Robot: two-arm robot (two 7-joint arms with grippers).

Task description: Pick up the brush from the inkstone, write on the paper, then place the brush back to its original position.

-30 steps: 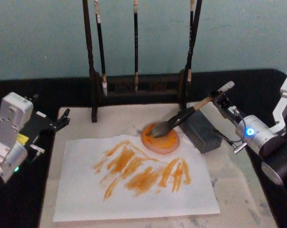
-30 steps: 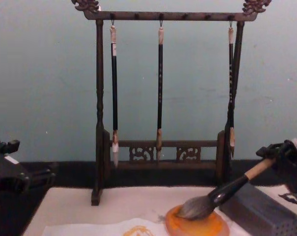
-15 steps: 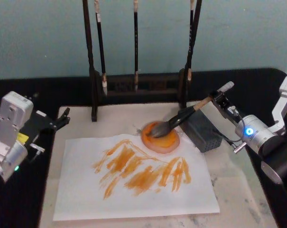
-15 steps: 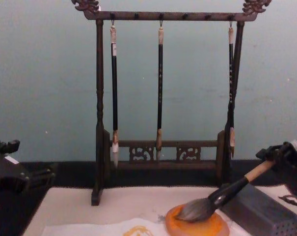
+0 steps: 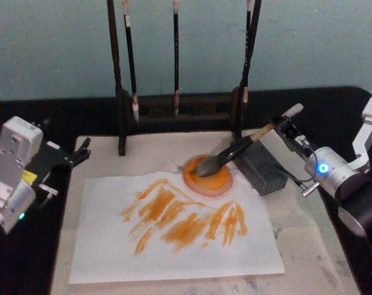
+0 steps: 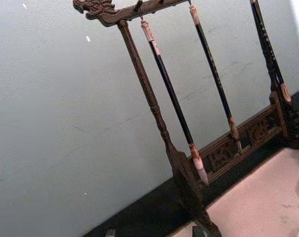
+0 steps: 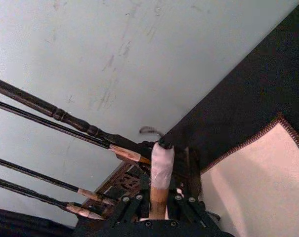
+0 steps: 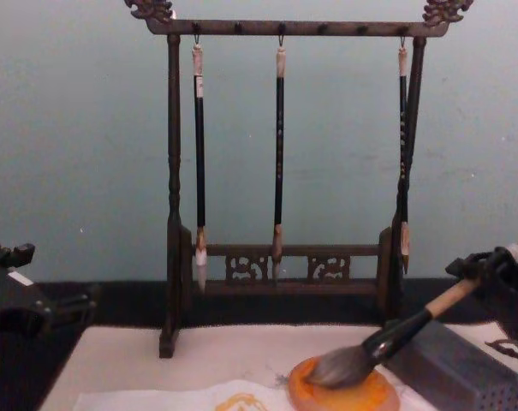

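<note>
On the cream mat, right gripper fingers clamp the brush over the inkstone.

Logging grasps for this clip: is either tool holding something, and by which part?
The right tool holds the brush near the white upper end of its handle; the left tool holds nothing.

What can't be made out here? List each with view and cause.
Paper: chest view, bottom edge cuts off most.
Grey block: chest view, corner cuts it off.
Stand: head view, top edge cuts off its crossbar.
Disc under the brush: head view, bristles hide contact.
Right pincer holding the brush: chest view, right edge crops it.
Left pincer, parked left: chest view, edge crops it.
</note>
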